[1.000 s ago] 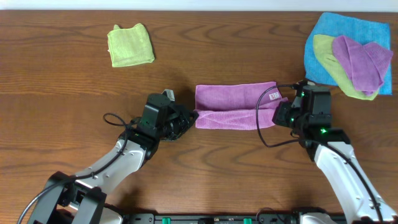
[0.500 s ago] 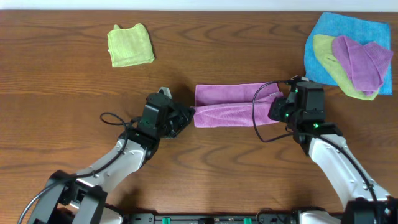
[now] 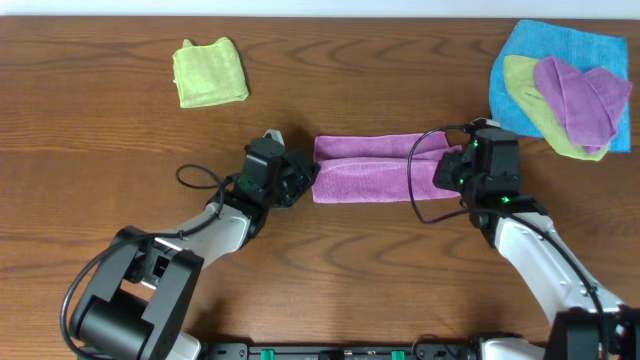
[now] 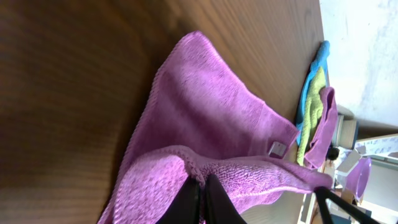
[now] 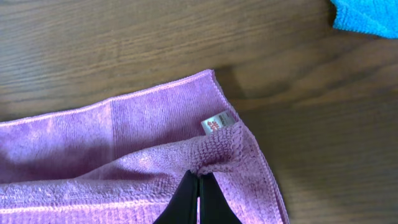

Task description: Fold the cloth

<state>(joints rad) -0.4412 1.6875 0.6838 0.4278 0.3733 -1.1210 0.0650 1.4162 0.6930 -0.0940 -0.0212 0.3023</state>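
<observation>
Arms reach inward (wrists low); left end effector [image 3: 306, 178] and right end effector [image 3: 446, 172] pinched shut.

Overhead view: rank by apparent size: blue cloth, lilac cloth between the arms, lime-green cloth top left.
1. Blue cloth, even partly covered.
2. Lilac cloth, folded into a strip.
3. Lime-green cloth, clearly smallest.
</observation>
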